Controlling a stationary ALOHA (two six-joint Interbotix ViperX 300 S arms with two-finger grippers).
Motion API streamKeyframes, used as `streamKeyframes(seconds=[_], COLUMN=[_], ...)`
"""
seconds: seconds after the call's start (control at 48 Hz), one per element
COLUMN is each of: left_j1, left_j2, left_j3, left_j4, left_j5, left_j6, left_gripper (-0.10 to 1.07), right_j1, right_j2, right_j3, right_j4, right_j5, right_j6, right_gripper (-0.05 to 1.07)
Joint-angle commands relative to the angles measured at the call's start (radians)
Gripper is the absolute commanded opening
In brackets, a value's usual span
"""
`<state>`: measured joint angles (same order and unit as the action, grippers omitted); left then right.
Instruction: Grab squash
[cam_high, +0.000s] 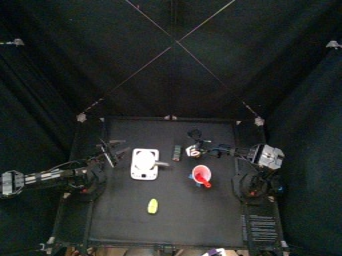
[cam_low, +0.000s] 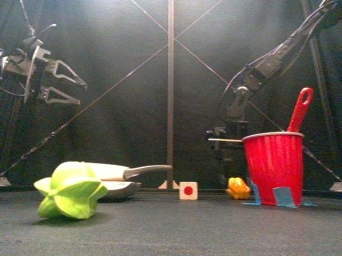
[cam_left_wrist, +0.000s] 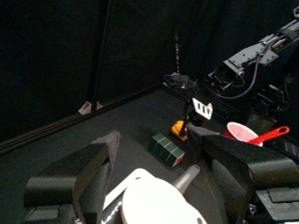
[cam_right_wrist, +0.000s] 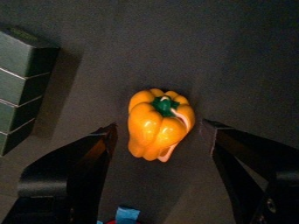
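One star fruit, green, lies alone near the table's (cam_high: 114, 225) front edge, well apart from both arms, nothing touching it, and the squash is not yet grabbed. One red cup (cam_low: 274, 165) stands upright further back, one red spoon (cam_low: 299, 108) leaning in it. One white flat object (cam_high: 146, 163) sits left of the cup and the white end of the dark green block shows between them in the front view. One orange squash (cam_right_wrist: 158, 124) lies behind the cup. Right gripper (cam_right_wrist: 162, 131) hangs over that squash, jaws wide and straddling it without contact. Judged, that is the right target; it needs to go down and close on the squash right below it. One dark green block (cam_right_wrist: 24, 74) is beside the squash. Left gripper (cam_left_wrist: 158, 144) is parked at the left, raised, jaws spread, holding nothing
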<state>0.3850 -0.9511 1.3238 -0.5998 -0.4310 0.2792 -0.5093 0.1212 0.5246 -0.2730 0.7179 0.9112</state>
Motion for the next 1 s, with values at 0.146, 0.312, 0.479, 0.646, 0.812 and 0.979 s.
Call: streamKeyframes(seconds=[0.146,0.312,0.479,0.646,0.812,0.979], left_j1=[0.003,0.003,0.003,0.002,0.002,0.003], left_j2=[0.003,0.003,0.003,0.003,0.003,0.003], left_j3=[-0.012,-0.012,-0.012,-0.012,-0.012,-0.012], left_j4=[0.003,0.005,0.003,0.003,0.003,0.003], left_j5=[-0.003,-0.003,-0.003,-0.003,-0.003,-0.003], left_j6=[0.002,0.002,0.002,0.002,0.002,0.002], left_gripper=[0.96,0.96,0.96,0.96,0.96,0.96], right_j1=[-0.009,-0.009,-0.009,-0.009,-0.009,-0.008], right_j2=[0.0,0.011,0.018,0.018,0.018,0.014], right_j3=[-0.015,-0.017,-0.014,-0.012,-0.012,-0.015], right_j4=[0.002,0.002,0.002,0.006,0.006,0.018], right_j5=[-0.014,-0.023,-0.023,-0.023,-0.02,-0.009], right_j6=[0.003,0.003,0.005,0.005,0.006,0.005], right_gripper=[1.04,1.04,1.03,1.0,0.91,0.8])
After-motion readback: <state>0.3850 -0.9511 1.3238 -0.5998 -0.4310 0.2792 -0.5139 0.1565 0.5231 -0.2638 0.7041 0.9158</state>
